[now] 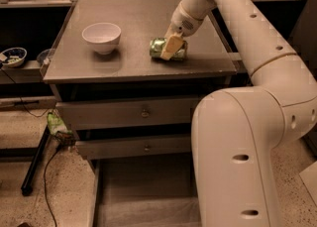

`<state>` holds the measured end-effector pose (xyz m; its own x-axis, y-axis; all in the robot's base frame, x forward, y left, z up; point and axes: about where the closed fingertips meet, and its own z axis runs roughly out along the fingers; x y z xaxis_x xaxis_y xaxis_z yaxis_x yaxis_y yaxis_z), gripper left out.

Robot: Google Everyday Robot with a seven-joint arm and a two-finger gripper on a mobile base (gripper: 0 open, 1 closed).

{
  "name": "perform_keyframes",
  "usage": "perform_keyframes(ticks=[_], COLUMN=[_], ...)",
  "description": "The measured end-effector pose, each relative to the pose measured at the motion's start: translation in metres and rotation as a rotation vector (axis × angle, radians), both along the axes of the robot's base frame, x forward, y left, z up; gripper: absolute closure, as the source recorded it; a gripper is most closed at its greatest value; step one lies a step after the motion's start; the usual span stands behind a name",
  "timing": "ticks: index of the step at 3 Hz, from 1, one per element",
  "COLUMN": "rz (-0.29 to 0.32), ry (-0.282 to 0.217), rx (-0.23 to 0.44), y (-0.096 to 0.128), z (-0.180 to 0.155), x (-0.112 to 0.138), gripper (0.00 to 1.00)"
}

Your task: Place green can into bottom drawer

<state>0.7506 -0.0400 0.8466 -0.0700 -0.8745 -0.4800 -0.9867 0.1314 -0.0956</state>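
Observation:
The green can [157, 47] lies on its side on the grey cabinet top [133, 18], right of centre. My gripper [171, 48] reaches down from the upper right and sits right at the can, covering its right half. The bottom drawer [143, 196] is pulled open at floor level below the cabinet front, and its flat grey floor is bare.
A white bowl [101, 36] stands on the cabinet top left of the can. Two shallower drawers with knobs [143, 113] [146, 147] are shut. My arm's large white body [237, 161] fills the lower right. A small dish [12, 56] and a black pole [34, 164] are at the left.

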Motion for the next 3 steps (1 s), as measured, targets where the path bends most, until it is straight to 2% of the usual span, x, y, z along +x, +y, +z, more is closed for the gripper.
perform_keyframes(ticks=[1, 3], rz=[-0.001, 0.013], ry=[-0.001, -0.061], rx=[0.002, 0.008], y=[0.001, 0.009], z=[-0.001, 0.049], x=[0.001, -0.021], gripper=[1.00, 1.00])
